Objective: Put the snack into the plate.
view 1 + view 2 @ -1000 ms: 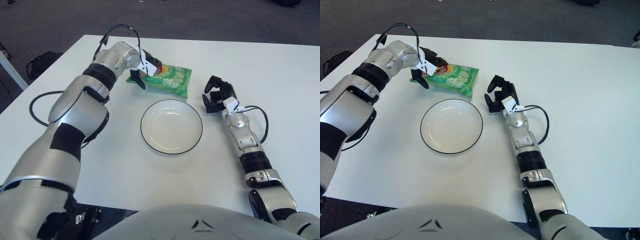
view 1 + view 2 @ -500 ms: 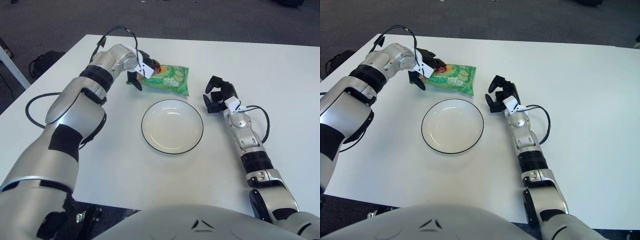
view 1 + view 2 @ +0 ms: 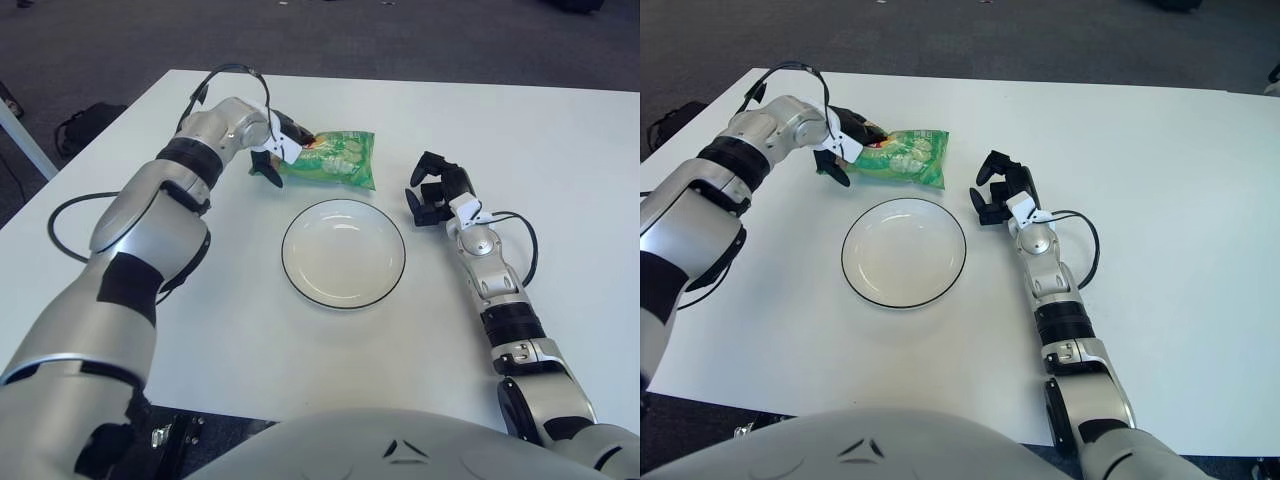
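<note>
A green snack bag [image 3: 335, 160] with pale slices printed on it lies behind the white, dark-rimmed plate [image 3: 343, 252] at the table's middle. My left hand [image 3: 282, 148] is around the bag's left end, with a finger above and one below it. The bag's right end points toward the plate's far side. Nothing lies in the plate. My right hand [image 3: 432, 192] shows to the right of the plate, fingers curled, holding nothing.
The white table [image 3: 560, 180] stretches wide to the right and behind. A black cable [image 3: 70, 215] loops beside my left arm near the table's left edge. Another cable [image 3: 525, 240] curls by my right forearm.
My left hand has moved slightly to the left and toward me; the snack bag has barely moved. The right hand has not moved.
</note>
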Tool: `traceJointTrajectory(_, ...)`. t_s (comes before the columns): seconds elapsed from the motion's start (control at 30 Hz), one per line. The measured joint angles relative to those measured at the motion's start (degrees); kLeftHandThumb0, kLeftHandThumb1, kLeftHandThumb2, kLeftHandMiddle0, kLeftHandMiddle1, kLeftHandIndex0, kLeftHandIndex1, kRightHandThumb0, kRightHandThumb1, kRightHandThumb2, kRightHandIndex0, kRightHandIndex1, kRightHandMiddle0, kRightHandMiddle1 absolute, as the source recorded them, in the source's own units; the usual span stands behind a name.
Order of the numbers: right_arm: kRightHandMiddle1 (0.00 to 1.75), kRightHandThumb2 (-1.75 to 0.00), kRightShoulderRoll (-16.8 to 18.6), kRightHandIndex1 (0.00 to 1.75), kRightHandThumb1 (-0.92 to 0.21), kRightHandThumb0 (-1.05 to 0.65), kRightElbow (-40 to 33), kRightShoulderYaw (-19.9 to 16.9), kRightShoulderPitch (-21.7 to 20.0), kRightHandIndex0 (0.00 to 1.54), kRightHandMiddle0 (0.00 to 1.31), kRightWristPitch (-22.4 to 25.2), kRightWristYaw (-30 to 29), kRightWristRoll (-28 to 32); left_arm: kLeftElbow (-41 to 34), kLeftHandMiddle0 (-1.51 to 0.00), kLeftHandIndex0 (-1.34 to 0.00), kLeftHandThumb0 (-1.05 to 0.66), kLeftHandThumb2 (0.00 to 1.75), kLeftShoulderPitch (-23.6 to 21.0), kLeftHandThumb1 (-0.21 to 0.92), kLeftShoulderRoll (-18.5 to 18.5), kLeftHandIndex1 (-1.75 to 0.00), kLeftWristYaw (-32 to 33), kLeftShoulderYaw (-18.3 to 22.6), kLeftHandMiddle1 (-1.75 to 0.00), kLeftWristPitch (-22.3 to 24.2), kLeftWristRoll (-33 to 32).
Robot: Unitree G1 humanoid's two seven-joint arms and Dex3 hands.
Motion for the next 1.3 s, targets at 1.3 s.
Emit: traceJointTrajectory(1.3, 1.75, -1.38, -0.43, 1.75, -0.27, -0.50, 0.11, -0.33, 0.24, 1.33, 0.66, 0.03, 0.05, 0.59, -14.88, 0.00, 0.00, -0.83, 0.78, 13.15, 0.44, 21.17, -0.10, 10.42, 2.38, 0.00, -6.40, 4.53)
